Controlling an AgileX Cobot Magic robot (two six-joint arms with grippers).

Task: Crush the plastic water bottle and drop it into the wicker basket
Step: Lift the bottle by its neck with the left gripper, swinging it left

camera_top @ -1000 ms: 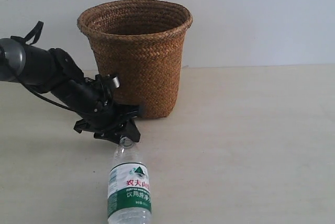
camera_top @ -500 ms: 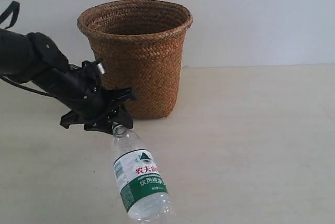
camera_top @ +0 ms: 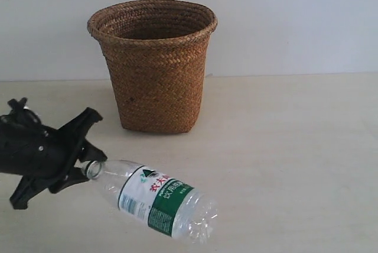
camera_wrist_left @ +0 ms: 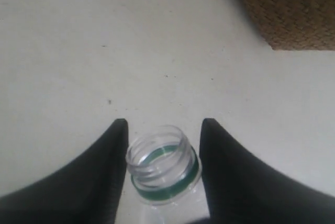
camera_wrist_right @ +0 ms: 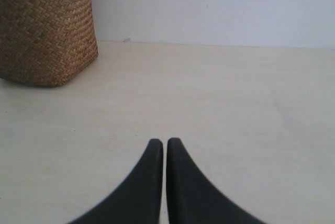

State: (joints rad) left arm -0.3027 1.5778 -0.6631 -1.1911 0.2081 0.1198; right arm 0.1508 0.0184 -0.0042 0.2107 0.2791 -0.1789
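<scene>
The plastic water bottle [camera_top: 156, 198] is clear and capless, with a white-and-green label. It hangs nearly level at the front left, its mouth pointing left. My left gripper [camera_top: 88, 167] is shut on the bottle's neck [camera_wrist_left: 163, 162], one black finger on each side of the open mouth. The brown wicker basket [camera_top: 155, 64] stands upright behind it, well in front of the wall, and its lower corner [camera_wrist_left: 285, 9] shows in the left wrist view. My right gripper [camera_wrist_right: 164, 143] is out of the exterior view; its fingers are pressed together over bare table, holding nothing.
The pale tabletop [camera_top: 283, 146] stretches right of the basket to a white wall [camera_top: 295, 22]. The basket's side [camera_wrist_right: 47, 30] shows far off in the right wrist view.
My left arm has swung up and to the left with the bottle. The bottle has tipped from nearly upright to almost level, its base swinging right.
</scene>
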